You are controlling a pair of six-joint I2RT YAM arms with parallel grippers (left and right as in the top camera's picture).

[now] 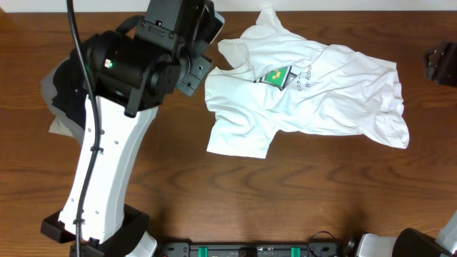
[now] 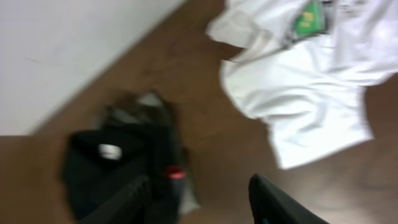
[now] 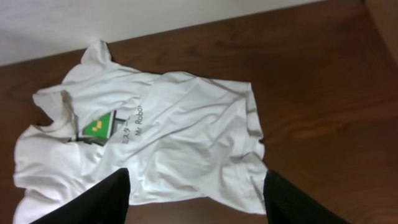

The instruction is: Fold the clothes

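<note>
Your left gripper and right gripper gape, holding nothing, over a crumpled white T-shirt on the table.

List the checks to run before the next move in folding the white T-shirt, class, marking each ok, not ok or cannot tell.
1. White short-sleeved cotton T-shirt spread flat: not ok, crumpled.
2. Green pixel print facing up: ok.
3. Right gripper open, empty: ok.
4. Left gripper open, empty: ok, though the view is blurred.
5. Black folded garment apart from the T-shirt: ok.
</note>
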